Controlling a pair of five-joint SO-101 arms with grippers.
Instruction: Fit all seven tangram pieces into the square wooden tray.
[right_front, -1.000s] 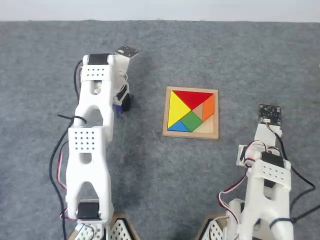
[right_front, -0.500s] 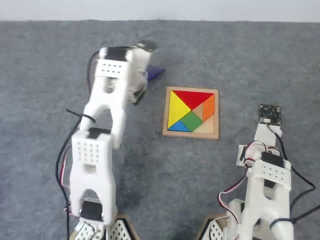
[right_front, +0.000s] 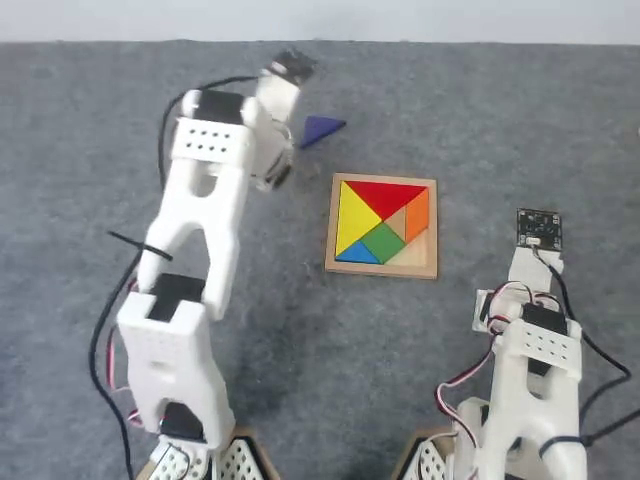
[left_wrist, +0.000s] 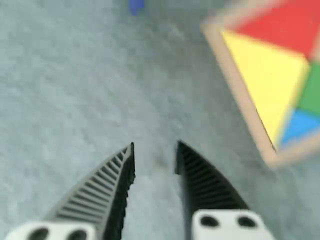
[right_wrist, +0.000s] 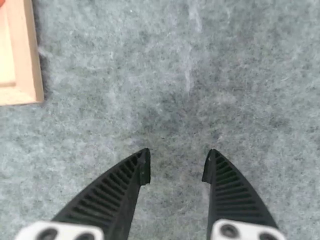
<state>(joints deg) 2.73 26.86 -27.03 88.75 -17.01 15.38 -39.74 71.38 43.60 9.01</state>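
Observation:
The square wooden tray (right_front: 332, 228) lies mid-table with red, yellow, green, orange and blue pieces in it; bare wood shows along its near right part. A purple triangle (right_front: 322, 129) lies on the carpet beyond the tray's far left corner. My left gripper (left_wrist: 155, 150) is open and empty over bare carpet, left of the tray (left_wrist: 245, 102), with the purple triangle (left_wrist: 136, 5) far ahead. In the high view the left gripper (right_front: 279, 172) sits just left of the triangle. My right gripper (right_wrist: 175, 167) stands open and empty over carpet, right of the tray's near corner (right_wrist: 22, 60).
Grey carpet covers the whole table. The left arm (right_front: 195, 230) stretches along the left side, and the right arm (right_front: 535, 345) is folded at the near right. A pale wall edge runs along the far side.
The left arm swung from the left of the table toward the far side. The purple triangle went with it, from beside the gripper to the carpet beyond the tray. The right arm stayed still.

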